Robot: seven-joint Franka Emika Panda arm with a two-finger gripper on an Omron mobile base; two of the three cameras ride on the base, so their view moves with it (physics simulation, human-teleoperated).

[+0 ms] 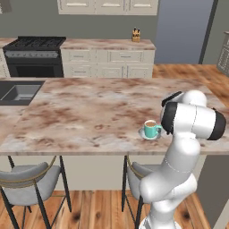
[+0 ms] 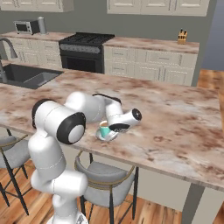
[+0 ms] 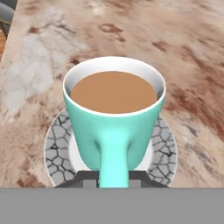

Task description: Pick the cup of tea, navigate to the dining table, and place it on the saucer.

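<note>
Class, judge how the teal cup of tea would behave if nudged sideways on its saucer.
The cup of tea looks rigid and glazed, so it would probably slide rather than bend. It is nearly brimful, so tea may slosh out. Its base seems narrower than its rim, so it might tip off the saucer.

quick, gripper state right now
gripper: shut on the handle of the cup of tea, which sits on the saucer.

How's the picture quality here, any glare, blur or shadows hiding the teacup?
Hand view: the cup of tea is sharp and evenly lit, no glare on the liquid; the saucer shows clearly beneath it. Left base view: the cup is small and a bit soft, faintly shadowed on the dining table. Right base view: the arm partly covers the cup.
</note>
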